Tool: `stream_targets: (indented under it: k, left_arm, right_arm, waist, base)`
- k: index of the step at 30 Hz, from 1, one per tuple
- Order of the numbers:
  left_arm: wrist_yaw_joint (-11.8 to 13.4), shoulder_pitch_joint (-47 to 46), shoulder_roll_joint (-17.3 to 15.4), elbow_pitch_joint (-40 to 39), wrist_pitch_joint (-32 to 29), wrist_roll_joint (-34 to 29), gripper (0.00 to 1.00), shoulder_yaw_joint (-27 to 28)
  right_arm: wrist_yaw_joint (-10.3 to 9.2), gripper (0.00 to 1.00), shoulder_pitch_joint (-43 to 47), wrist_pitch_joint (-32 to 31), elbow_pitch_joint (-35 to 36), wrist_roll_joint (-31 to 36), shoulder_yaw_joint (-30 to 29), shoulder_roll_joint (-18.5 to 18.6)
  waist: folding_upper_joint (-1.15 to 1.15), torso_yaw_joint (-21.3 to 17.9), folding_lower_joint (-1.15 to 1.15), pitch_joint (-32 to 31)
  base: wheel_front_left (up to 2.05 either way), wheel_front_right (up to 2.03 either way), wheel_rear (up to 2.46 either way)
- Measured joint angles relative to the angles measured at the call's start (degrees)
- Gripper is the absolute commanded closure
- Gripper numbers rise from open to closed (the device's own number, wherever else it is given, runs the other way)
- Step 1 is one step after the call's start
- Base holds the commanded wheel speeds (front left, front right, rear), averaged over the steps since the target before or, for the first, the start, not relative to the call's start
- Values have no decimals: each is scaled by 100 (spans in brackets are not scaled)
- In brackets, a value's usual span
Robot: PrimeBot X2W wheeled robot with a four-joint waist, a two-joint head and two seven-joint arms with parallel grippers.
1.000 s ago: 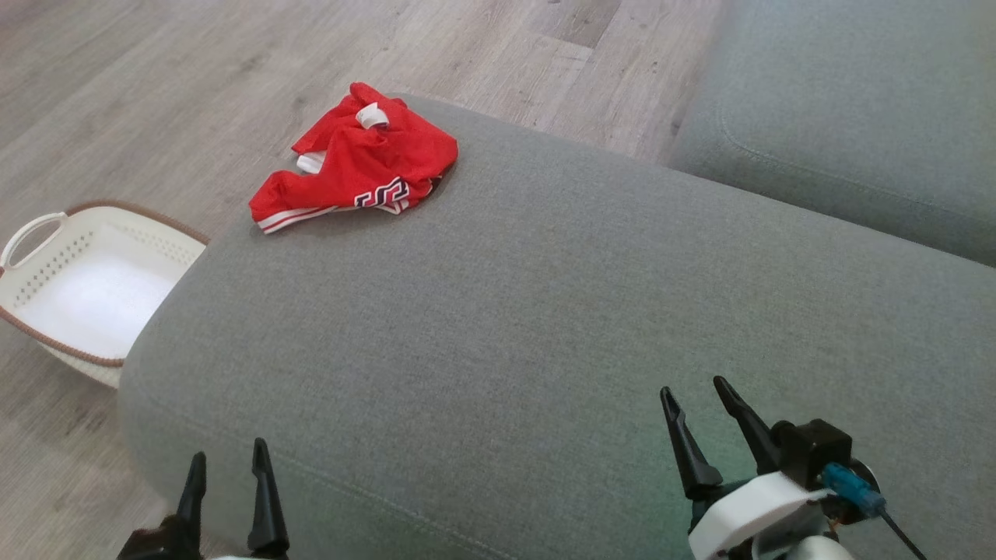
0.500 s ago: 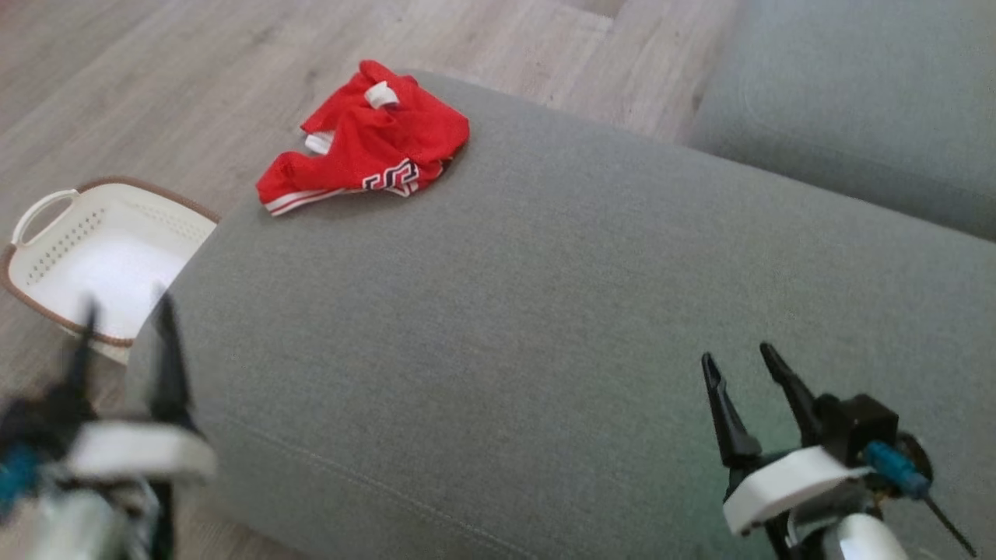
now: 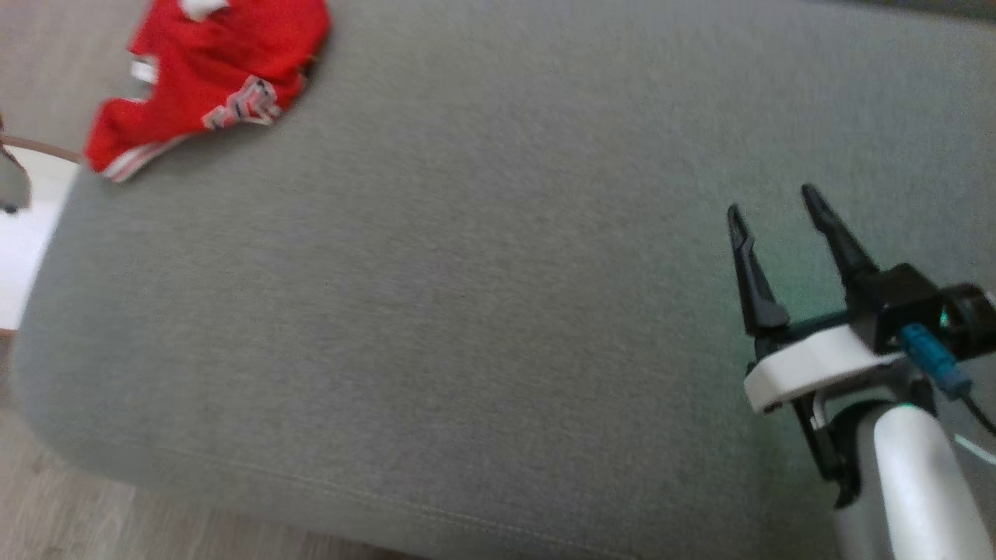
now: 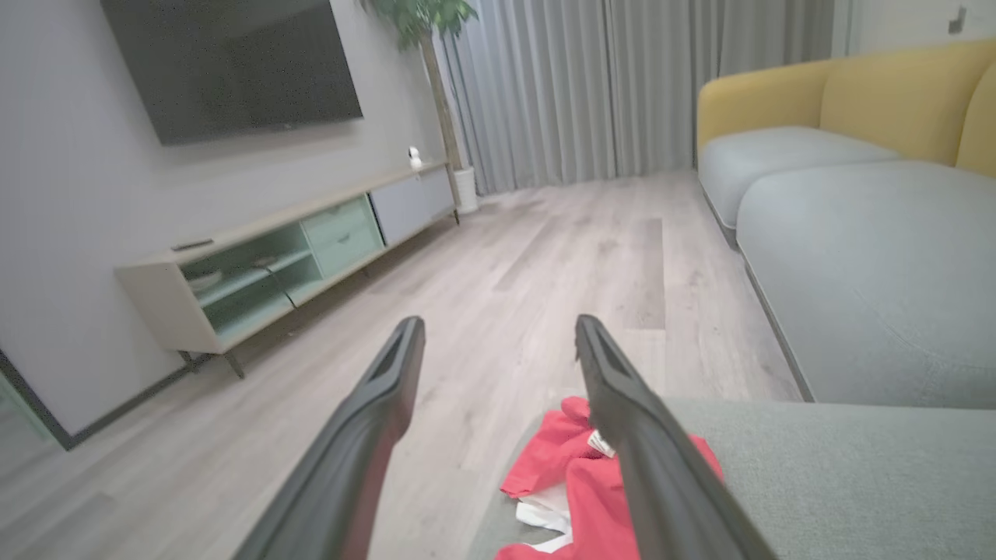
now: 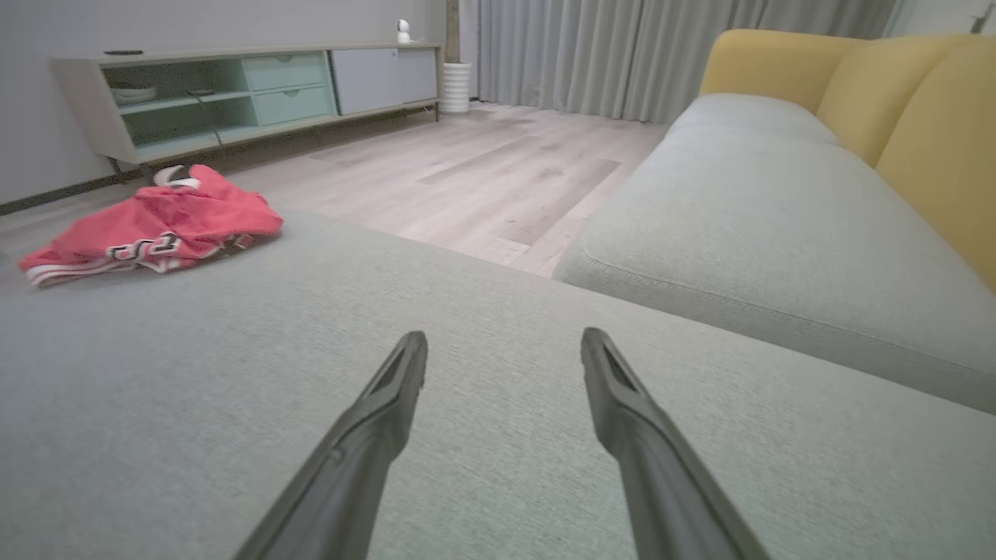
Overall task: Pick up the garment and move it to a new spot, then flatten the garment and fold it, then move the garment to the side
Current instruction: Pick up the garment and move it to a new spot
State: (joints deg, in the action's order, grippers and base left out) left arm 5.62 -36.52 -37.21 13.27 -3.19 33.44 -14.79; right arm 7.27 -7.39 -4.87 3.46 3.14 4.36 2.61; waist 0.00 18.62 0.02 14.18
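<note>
Under everything: pale plank floor (image 4: 545,257), matt wood grain, long straight boards.

Seat cushion (image 3: 467,311): large grey block, woven fabric with a fine, even nap, rounded edges and corners, one stitched seam running along the near edge. Surface flat and smooth.

Second sofa seat (image 5: 739,194): same grey weave, right up against the cushion's far right edge. Padded yellow backrests (image 5: 895,101) behind it.

Basket (image 3: 43,148): white plastic with a brown rim, on the floor just beside the cushion's left edge. Blurred in the head view, so no further detail.

Garment (image 3: 210,70): red mesh-like cloth, crumpled into a loose, irregular heap at the cushion's far left corner. White-striped hem, a band of black-and-white lettering, small white tag on top. Part of it hangs at the corner's rim.

Right gripper (image 3: 771,200): two long, tapered black fingers on a white mount, spread wide, grasping nothing. Hovers over the cushion near its right edge, well apart from the garment.

Left gripper (image 4: 499,322): same dark tapered fingers, spread wide, nothing between them. Hangs near the far left corner; garment lies below, partly behind one finger in the left wrist view. No contact.
</note>
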Motion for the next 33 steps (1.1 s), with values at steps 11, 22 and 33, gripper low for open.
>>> stream_targets:
  k: [11, 22, 33]
  left_arm:
    - [-415, -1362, 338, 2797, -925, 323, 0, -214]
    - [-851, -1943, 642, 3980, -982, 703, 100, -154]
    - [-1082, -2082, 483, 4265, -400, 250, 100, -527]
  right_arm:
    - [0, 0, -283, -478, 956, 460, -97, 13]
    - [0, 0, -286, -503, 1087, 494, -137, 14]
    - [0, 0, -291, -214, 578, 148, -92, 14]
  waist:
    - [0, -747, 0, 1550]
    - [0, -1028, -1, 2186]
    - [0, -1031, -2, 1504]
  base:
    - [0, 0, 0]
    - [0, 0, 0]
    - [0, 0, 0]
